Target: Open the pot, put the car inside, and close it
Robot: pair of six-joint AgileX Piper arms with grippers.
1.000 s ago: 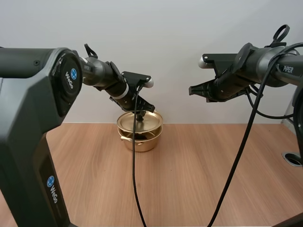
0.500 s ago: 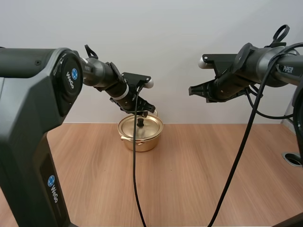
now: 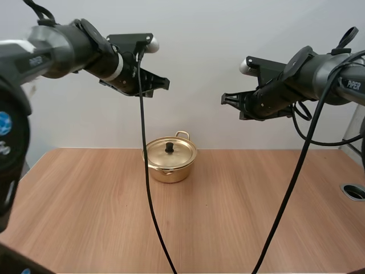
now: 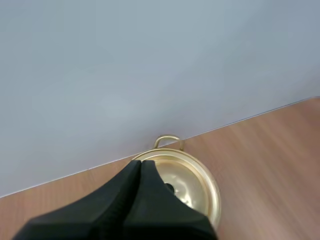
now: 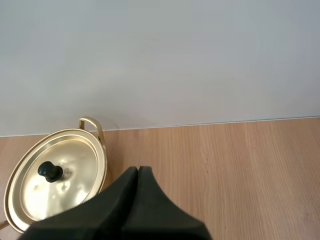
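Gold pot (image 3: 169, 162) at far middle of table (image 3: 239, 222), slightly left; lid (image 3: 177, 153) seated, contents hidden. Left gripper (image 3: 164, 83) high, above and left of pot, pressed together, empty. Right gripper (image 3: 224, 100) high at right, likewise closed on nothing. Thin metal: likely light, stiff, slick, prone to clatter. Best taken by black knob (image 3: 169, 148) at lid centre; loop handle (image 3: 182, 135) at far rim for steadying.

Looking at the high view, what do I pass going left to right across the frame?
pot → right gripper → round hole. The left gripper hangs high above the pot, within its width, so it has no clear place in the order.
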